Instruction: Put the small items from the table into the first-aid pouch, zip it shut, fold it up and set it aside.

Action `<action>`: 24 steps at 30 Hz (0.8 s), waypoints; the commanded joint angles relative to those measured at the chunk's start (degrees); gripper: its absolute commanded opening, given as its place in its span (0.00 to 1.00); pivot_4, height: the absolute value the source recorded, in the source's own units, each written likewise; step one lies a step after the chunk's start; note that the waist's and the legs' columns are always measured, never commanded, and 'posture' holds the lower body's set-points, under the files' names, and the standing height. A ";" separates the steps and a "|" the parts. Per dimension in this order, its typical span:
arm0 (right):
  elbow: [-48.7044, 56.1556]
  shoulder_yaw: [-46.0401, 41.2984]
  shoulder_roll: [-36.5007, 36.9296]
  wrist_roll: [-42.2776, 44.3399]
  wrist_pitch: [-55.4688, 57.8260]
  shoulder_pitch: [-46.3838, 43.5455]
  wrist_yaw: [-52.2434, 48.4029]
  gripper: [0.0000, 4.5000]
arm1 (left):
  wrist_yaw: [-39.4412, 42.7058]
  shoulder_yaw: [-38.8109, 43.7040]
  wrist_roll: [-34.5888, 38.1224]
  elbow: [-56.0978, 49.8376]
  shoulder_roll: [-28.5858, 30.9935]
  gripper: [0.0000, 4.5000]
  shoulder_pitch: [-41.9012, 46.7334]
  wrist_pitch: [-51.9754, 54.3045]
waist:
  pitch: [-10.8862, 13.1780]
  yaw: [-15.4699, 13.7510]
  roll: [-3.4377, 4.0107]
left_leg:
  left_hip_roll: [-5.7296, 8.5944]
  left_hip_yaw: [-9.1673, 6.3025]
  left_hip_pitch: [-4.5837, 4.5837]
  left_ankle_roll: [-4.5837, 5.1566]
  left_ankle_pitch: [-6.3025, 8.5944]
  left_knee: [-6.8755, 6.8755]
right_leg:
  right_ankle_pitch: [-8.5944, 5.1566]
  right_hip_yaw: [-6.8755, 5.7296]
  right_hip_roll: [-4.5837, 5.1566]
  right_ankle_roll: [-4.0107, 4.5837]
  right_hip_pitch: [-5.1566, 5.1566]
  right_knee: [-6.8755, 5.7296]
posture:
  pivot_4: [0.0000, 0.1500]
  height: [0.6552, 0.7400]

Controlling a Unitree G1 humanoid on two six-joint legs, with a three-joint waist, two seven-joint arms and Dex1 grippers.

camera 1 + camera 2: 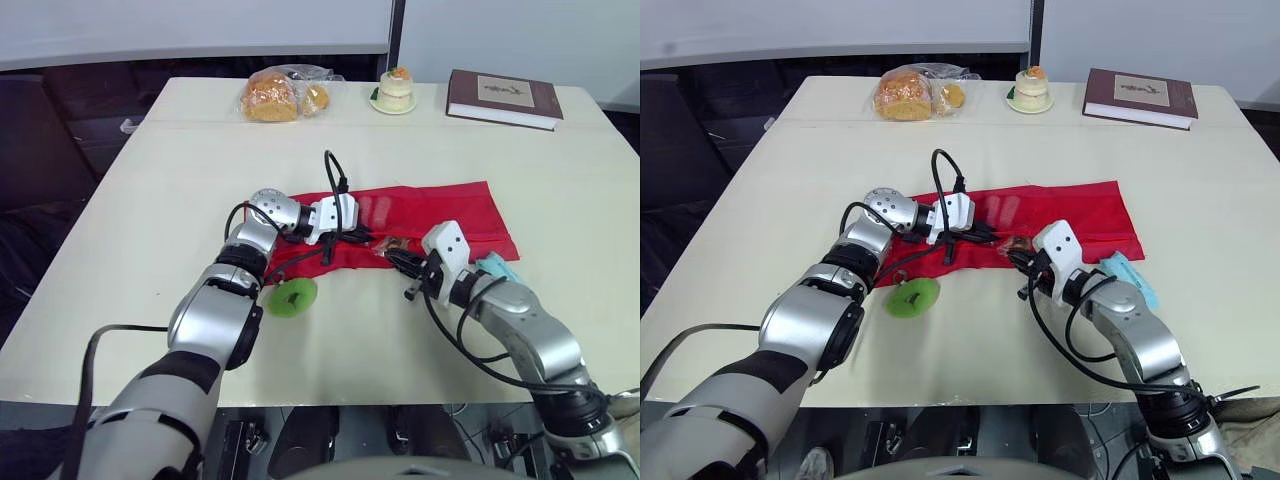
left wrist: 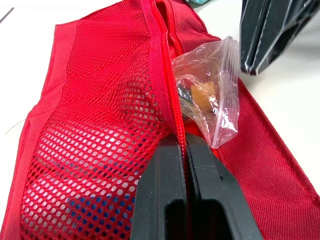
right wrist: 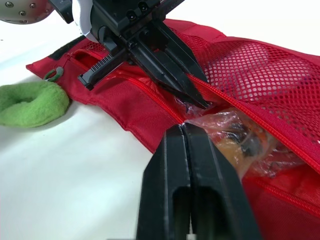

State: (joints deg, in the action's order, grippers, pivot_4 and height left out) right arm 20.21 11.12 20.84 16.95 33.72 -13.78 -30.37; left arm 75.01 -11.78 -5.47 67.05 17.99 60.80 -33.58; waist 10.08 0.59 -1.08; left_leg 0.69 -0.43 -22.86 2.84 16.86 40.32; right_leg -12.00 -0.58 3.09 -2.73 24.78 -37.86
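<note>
First-aid pouch (image 1: 440,210), red, is laid open flat at the middle of the table (image 1: 150,200). Its zipper edge (image 2: 170,85) is pinched by the closed left gripper (image 2: 186,142) and should be lifted so the pocket mouth is widened. A plastic bag (image 2: 210,95) is lodged half inside. The right gripper (image 3: 184,127), fingers pressed together at the bag's corner, is best used to nudge it deeper; whether the bag is gripped cannot be told.

head stereo: high, forward-down over table (image 1: 150,200) | wrist cams: close, facing each other, sharing red pouch (image 2: 100,125) zip edge

Office-type room: wide cream tabletop (image 1: 150,220) before a pale wall (image 1: 200,25), carrying a hardback book (image 1: 504,98), bagged bread (image 1: 272,96) and cake (image 1: 395,88).
</note>
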 commanded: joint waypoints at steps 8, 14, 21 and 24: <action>-9.01 0.32 -1.56 -5.63 -2.91 -4.20 2.87 0.01 | 1.51 0.94 1.25 -1.80 -0.53 0.00 0.47 -1.01 | 0.00 -0.02 0.00 | 0.01 -0.01 0.00 0.00 0.00 0.00 | 0.00 -0.01 0.00 0.00 0.00 -0.01 | 1.00 0.87; -14.70 -0.21 -4.81 -8.34 -5.13 -7.85 6.22 0.01 | 2.83 0.76 1.77 -2.40 -1.05 0.00 -0.03 -1.22 | 0.00 0.08 0.00 | 0.00 -0.02 0.01 -0.01 0.00 0.00 | 0.00 -0.01 -0.01 0.00 0.01 -0.02 | 1.00 0.87; -22.17 -1.77 -9.16 -12.15 -10.48 -12.87 12.40 0.01 | 4.66 0.36 2.28 -3.53 -1.81 0.00 -1.17 -1.17 | 0.00 0.15 0.00 | 0.01 0.01 0.00 -0.02 -0.01 0.00 | 0.00 0.01 0.00 0.00 0.02 -0.01 | 1.00 0.87; -23.27 -2.17 -9.88 -12.65 -11.74 -13.59 12.99 0.01 | 5.23 0.31 2.41 -3.98 -1.96 0.00 -1.60 -1.15 | 0.00 0.19 0.01 | 0.01 0.01 0.00 -0.02 -0.01 -0.01 | 0.00 0.01 -0.01 0.01 0.03 -0.02 | 1.00 0.87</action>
State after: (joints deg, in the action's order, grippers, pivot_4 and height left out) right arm -4.27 11.22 10.93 4.76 24.33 -25.76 -18.50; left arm 78.52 -11.54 -4.09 64.81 16.49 59.59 -33.72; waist 10.08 0.78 -1.07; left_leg 0.69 -0.42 -22.87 2.82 16.85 40.32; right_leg -12.00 -0.56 3.08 -2.73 24.81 -37.89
